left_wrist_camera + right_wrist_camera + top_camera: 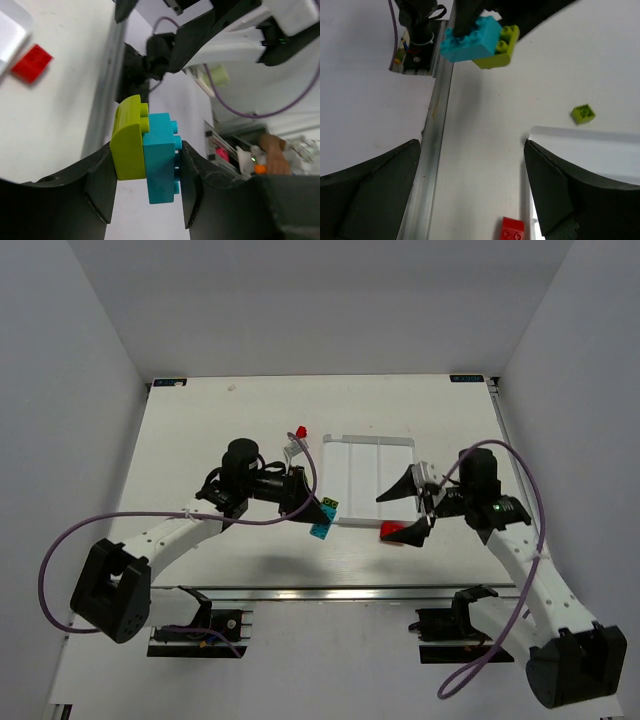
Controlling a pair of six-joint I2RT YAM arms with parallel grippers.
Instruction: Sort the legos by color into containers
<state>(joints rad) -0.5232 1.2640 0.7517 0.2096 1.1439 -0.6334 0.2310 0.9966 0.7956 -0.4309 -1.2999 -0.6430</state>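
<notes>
the left gripper (pixel 145 167) pinches the lime brick (pixel 129 140) and cyan brick (pixel 161 160) (stuck together as one) just off the tray's (pixel 365 439) near-left corner, straight across from the wide-open right gripper (pixel 472 170).

No text, brand, number or sign can be read in any of the three views. In the top view, a small sticker (pixel 170 382) sits at the far left corner of the table (pixel 200 440) and another sticker (pixel 466 377) at the far right corner; any print on them is too small to make out. The joined cyan and lime legos (pixel 150 155), close in the left wrist view, show no legible lettering.
</notes>
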